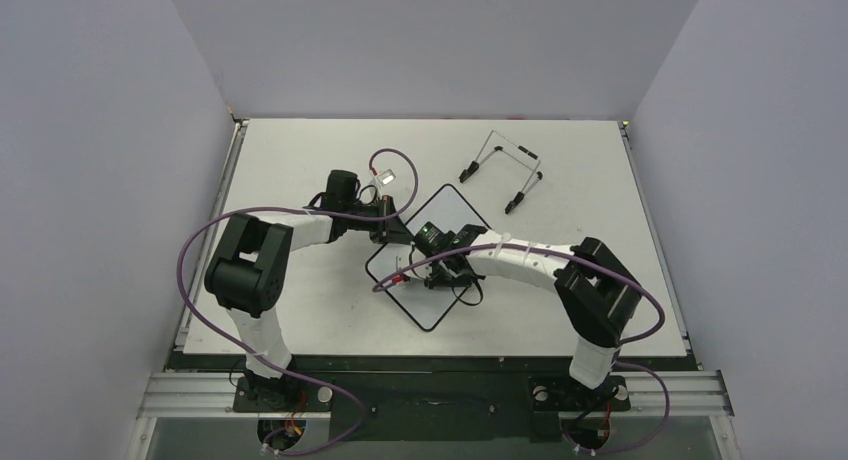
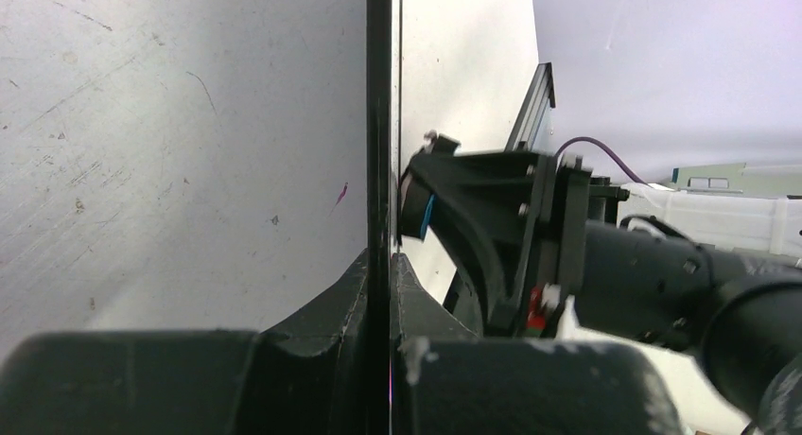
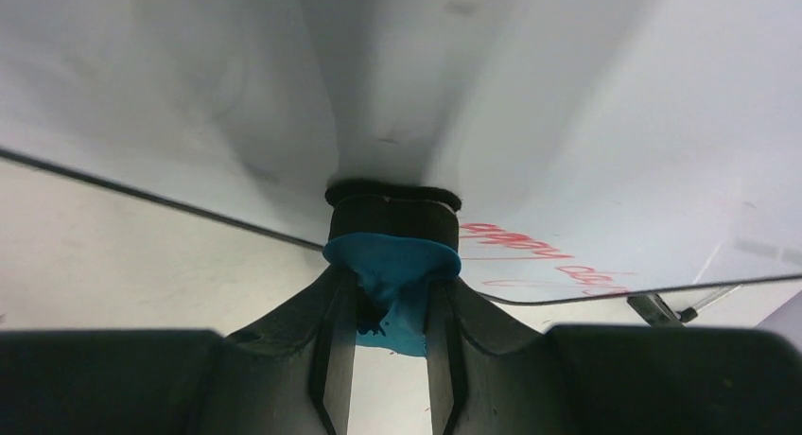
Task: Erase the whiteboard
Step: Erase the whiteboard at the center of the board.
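Observation:
The whiteboard (image 1: pixel 440 220) lies tilted like a diamond at the table's middle, white with a thin black rim. My left gripper (image 1: pixel 388 230) is shut on its left rim; in the left wrist view the rim (image 2: pixel 379 123) runs straight up between my closed jaws (image 2: pixel 390 265). My right gripper (image 1: pixel 440 272) is over the board, shut on the blue eraser (image 3: pixel 392 255), whose black felt presses on the board (image 3: pixel 586 104). Red handwriting (image 3: pixel 530 251) shows just right of the eraser. The right gripper (image 2: pixel 444 217) and a bit of the blue eraser (image 2: pixel 428 216) also show in the left wrist view.
A thin wire easel stand (image 1: pixel 505 170) lies on the table behind the board to the right; its foot (image 3: pixel 676 310) shows in the right wrist view. Purple cables loop from both arms. The table edge rails run along left and right.

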